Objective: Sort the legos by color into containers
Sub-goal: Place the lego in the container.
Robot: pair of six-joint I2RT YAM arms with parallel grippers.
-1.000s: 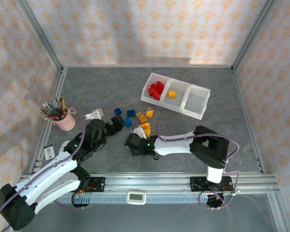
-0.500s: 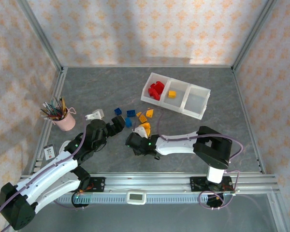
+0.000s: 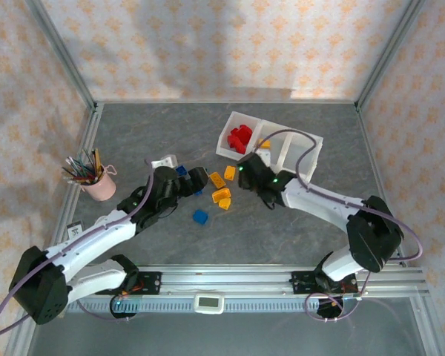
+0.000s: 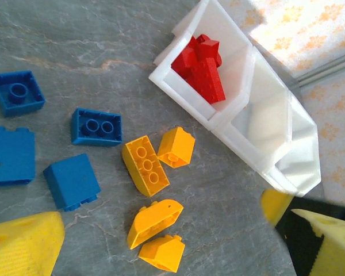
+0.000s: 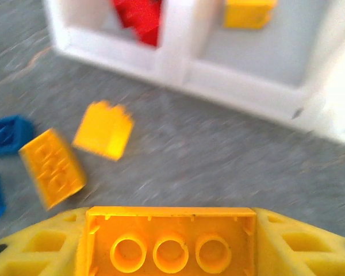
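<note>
Our right gripper (image 5: 169,247) pinches a yellow lego (image 5: 169,229) above the tabletop (image 5: 218,149), near the tray (image 4: 185,101). The tray's end compartment holds red legos (image 4: 202,68) and its middle compartment one yellow piece (image 5: 247,11). Our left gripper (image 3: 199,180) stands spread over loose yellow legos (image 4: 145,167) and blue legos (image 4: 96,126).

Loose legos (image 3: 221,195) left of tray (image 3: 311,150)
</note>
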